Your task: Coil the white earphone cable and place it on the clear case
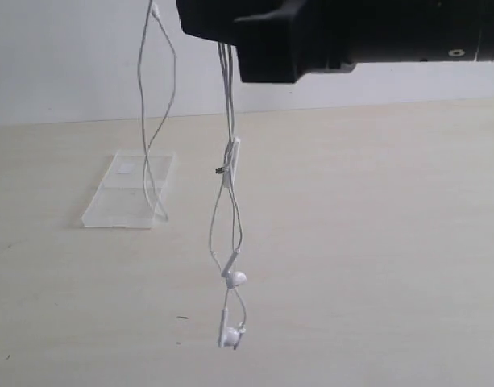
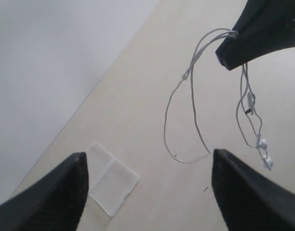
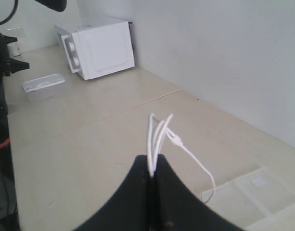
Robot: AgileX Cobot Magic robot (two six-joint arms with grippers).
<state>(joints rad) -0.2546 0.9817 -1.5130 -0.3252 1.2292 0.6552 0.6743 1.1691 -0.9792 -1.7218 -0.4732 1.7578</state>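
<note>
My right claw (image 3: 151,174) is pinched tight on a bunch of strands of the one cable (image 1: 228,105), which hangs over the table (image 1: 375,242) with its single remote (image 1: 233,157) above two earbuds (image 1: 237,278). A slack loop drops at ten o'clock from them, in front of the one case (image 1: 122,197). That case carries one whitish label (image 1: 126,168), too small for me to read, and my left claw (image 2: 147,192) stands wide, holding nothing.
</note>
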